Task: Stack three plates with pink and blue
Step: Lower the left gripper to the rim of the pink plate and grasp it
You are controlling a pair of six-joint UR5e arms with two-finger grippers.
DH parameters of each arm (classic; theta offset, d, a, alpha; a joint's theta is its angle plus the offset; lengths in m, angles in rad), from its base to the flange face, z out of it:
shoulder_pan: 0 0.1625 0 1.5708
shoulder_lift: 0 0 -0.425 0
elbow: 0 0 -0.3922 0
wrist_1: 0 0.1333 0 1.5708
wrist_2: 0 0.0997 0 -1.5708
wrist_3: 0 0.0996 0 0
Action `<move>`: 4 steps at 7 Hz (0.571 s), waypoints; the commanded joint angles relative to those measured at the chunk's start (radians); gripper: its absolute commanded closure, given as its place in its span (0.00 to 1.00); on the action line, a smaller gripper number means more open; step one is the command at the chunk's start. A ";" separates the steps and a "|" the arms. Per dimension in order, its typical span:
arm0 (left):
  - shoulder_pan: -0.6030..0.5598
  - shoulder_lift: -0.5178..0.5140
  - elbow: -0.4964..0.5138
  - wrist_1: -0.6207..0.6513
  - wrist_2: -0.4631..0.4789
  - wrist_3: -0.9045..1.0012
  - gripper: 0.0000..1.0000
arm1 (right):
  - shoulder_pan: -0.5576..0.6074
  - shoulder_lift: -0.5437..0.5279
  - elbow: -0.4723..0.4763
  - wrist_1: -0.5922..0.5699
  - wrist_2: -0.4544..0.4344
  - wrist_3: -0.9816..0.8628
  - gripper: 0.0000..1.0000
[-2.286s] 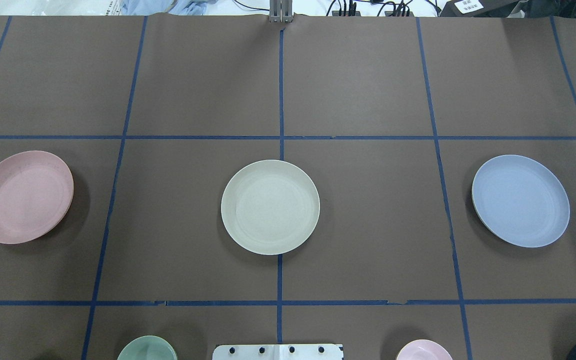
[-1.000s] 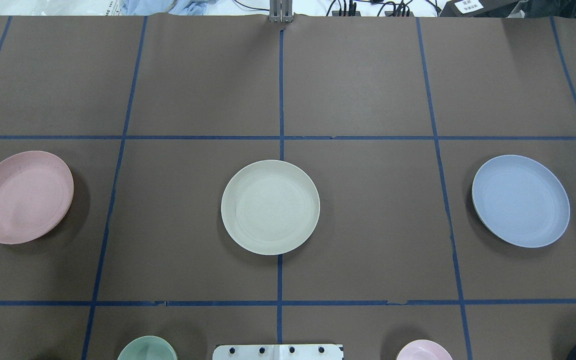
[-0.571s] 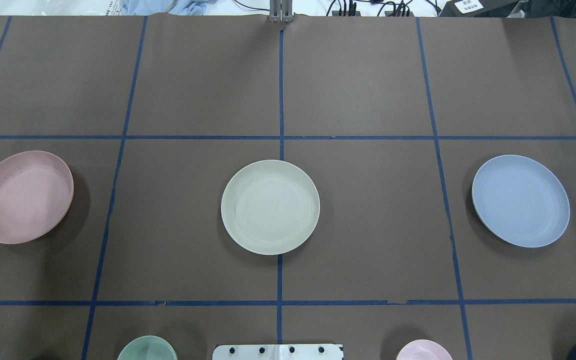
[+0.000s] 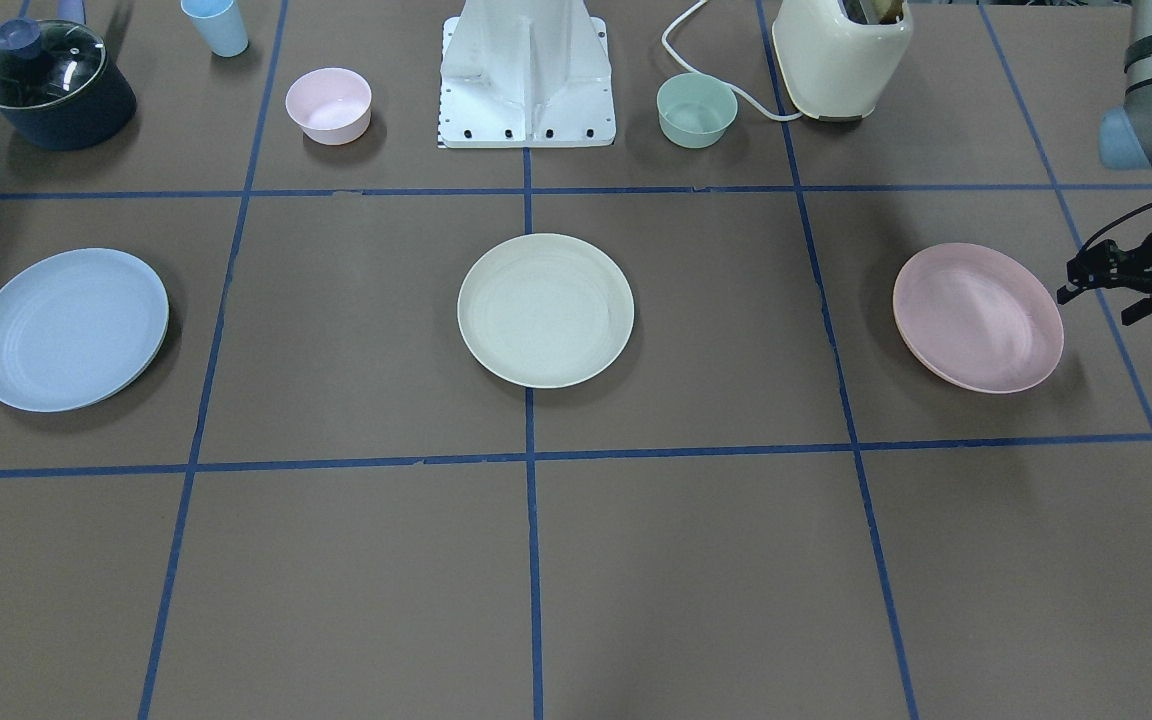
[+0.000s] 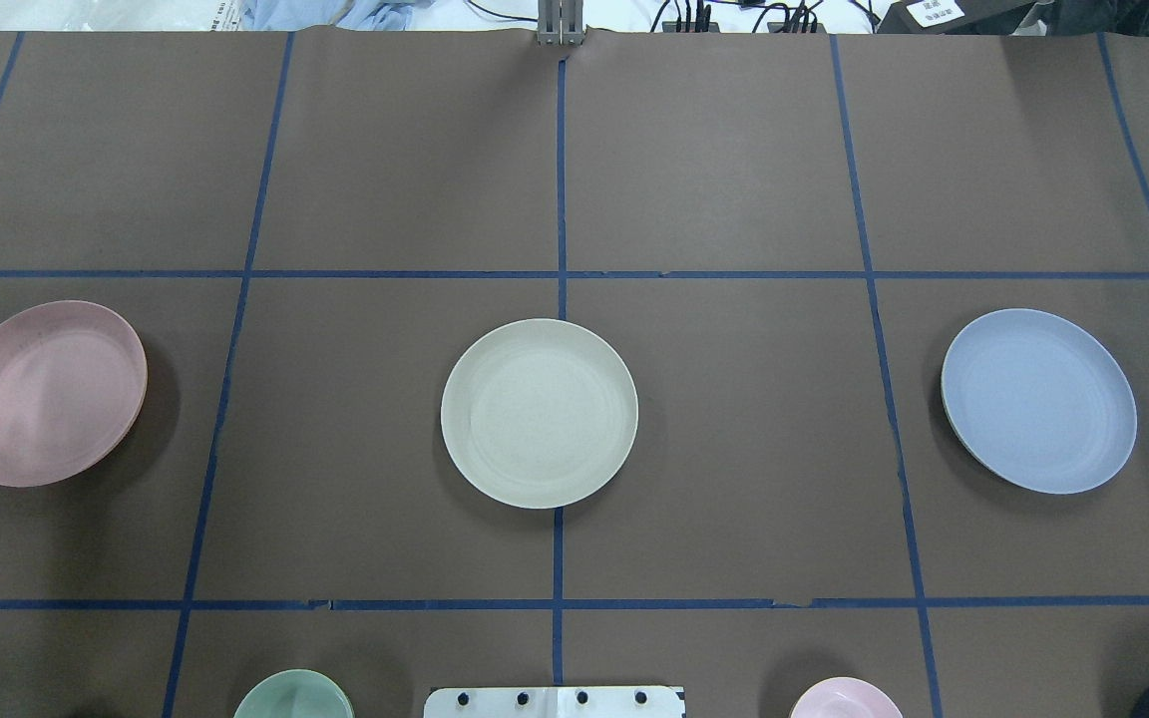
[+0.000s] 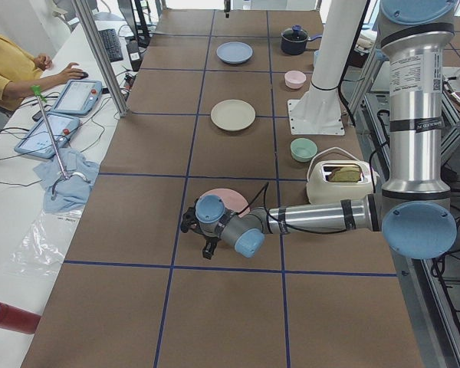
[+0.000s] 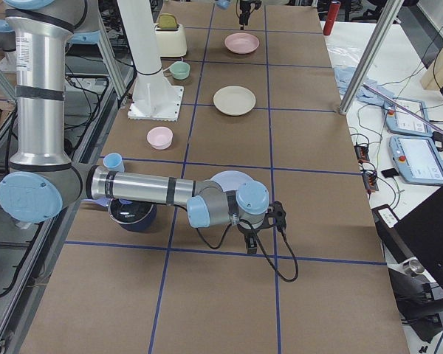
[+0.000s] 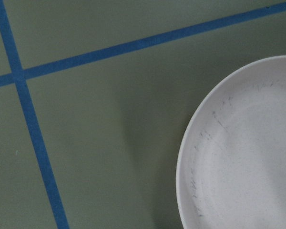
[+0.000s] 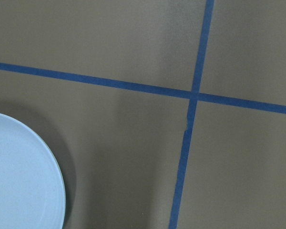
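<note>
At the front view's right edge, the left fingers (image 4: 1086,275), apparently spread, point leftward at the pink plate (image 4: 978,317), whose rim lies just beside them.

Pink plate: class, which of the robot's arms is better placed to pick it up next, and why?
Left. The left gripper is just outside the pink plate, by its outer rim, and its wrist view shows that rim. The right gripper is at the table's opposite end, beside the blue plate.
</note>
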 commanded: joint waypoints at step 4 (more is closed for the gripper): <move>0.099 -0.054 0.046 0.001 -0.008 -0.110 1.00 | -0.013 0.000 -0.001 0.002 0.001 0.001 0.00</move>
